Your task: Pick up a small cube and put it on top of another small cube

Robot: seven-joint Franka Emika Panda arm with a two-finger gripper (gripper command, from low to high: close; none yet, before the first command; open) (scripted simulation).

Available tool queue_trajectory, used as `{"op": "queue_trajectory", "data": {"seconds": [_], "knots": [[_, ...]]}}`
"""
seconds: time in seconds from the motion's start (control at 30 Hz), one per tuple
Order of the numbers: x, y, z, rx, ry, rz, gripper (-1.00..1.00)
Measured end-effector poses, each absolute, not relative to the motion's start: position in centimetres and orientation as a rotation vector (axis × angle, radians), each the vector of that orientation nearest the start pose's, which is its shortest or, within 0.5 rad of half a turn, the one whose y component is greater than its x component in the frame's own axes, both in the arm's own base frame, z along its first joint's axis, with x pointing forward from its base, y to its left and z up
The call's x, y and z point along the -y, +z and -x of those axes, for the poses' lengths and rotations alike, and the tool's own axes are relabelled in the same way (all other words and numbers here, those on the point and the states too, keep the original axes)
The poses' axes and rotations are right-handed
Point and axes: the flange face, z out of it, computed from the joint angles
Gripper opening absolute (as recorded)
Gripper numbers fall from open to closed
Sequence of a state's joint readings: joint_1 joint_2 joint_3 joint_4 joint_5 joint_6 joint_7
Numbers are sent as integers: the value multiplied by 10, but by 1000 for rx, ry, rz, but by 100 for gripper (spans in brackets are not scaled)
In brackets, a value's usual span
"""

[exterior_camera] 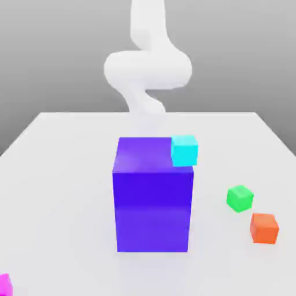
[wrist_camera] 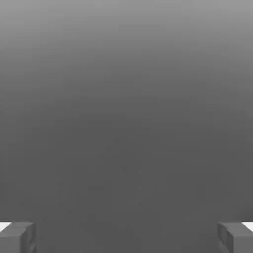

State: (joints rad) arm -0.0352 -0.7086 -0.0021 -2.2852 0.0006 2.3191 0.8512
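The small magenta cube (exterior_camera: pixel 4 284) lies at the near edge of the table on the exterior view's left, partly cut off by the frame. Other small cubes are a cyan one (exterior_camera: pixel 184 150), a green one (exterior_camera: pixel 239 198) and an orange one (exterior_camera: pixel 264 227). The cyan cube overlaps the far right top corner of the big blue-violet block (exterior_camera: pixel 152 196); I cannot tell whether it rests on it. My white arm (exterior_camera: pixel 147 69) rises behind that block. In the hand view my gripper (wrist_camera: pixel 126 238) is open, its fingers (wrist_camera: pixel 17 237) wide apart with nothing between them.
The tall blue-violet block stands in the middle of the white table (exterior_camera: pixel 63 173), between the arm and the near edge. The green and orange cubes sit close together on the exterior view's right. Plain grey lies beyond the fingers in the hand view.
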Motion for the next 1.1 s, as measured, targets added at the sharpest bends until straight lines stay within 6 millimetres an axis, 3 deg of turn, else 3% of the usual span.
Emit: {"op": "queue_trajectory", "data": {"seconds": [0.27,0.53,0.67,0.8,1.03,1.1], "knots": [[75,595,-467,-1562,-727,2340,0],[149,479,-520,-1955,-494,2183,0],[195,413,-530,-2160,-377,2063,0],[226,345,-534,-2329,-256,1951,0],[282,218,-513,-2622,-43,1699,0],[290,184,-508,-2665,-11,1656,0]]}}
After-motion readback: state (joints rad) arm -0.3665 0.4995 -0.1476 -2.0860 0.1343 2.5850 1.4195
